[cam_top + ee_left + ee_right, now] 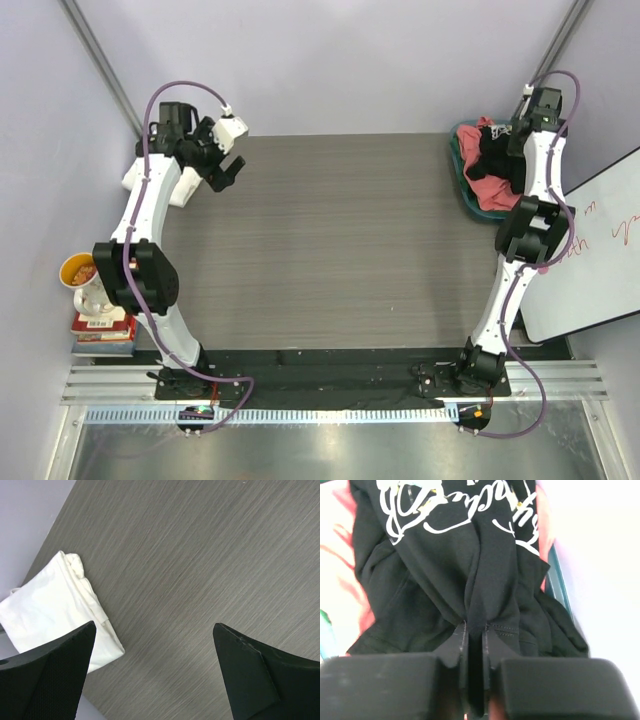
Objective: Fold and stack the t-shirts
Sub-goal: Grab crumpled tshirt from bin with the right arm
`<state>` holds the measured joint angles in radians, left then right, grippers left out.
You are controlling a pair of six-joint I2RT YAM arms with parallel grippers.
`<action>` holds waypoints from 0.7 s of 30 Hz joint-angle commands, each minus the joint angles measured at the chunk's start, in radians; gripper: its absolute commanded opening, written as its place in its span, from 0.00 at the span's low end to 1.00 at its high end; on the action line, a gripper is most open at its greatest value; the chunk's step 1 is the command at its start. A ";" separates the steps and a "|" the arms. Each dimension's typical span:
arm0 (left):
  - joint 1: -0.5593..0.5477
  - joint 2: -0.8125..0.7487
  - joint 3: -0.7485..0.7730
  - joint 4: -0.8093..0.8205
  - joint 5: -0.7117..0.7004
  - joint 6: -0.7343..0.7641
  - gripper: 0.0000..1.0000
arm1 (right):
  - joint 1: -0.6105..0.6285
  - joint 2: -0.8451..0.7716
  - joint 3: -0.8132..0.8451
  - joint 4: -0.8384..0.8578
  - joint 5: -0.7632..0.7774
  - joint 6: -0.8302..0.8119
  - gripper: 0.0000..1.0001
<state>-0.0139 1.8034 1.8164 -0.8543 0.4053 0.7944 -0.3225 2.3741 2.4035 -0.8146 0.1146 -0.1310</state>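
Observation:
The black t-shirt (pixel 420 580) with white script lies bunched on the coral-pink t-shirt (pixel 337 555) inside a teal bin (pixel 559 587) at the table's far right (pixel 462 175). My right gripper (pixel 475 627) is down in the bin, shut on a pinched fold of the black cloth. In the top view that gripper (pixel 503 143) sits over the black t-shirt (pixel 490 160) and the coral-pink t-shirt (pixel 488 192). The white t-shirt (pixel 50 605) lies folded at the table's far left edge (pixel 186 190). My left gripper (pixel 154 625) hovers beside it, open and holding nothing (pixel 222 168).
A mug (pixel 82 275) stands on a small pile of books (pixel 103 330) off the table's left side. A whiteboard (pixel 600 250) leans at the right. Bare grey tabletop (pixel 340 240) stretches between the two arms.

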 commanded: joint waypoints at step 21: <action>-0.087 -0.059 -0.141 0.340 0.017 -0.161 0.53 | 0.322 -0.354 0.005 0.682 0.116 -0.488 0.01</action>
<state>-0.0906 1.7695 1.6863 -0.6132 0.4099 0.6697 -0.0162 2.1223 2.3661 -0.4152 0.2829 -0.4625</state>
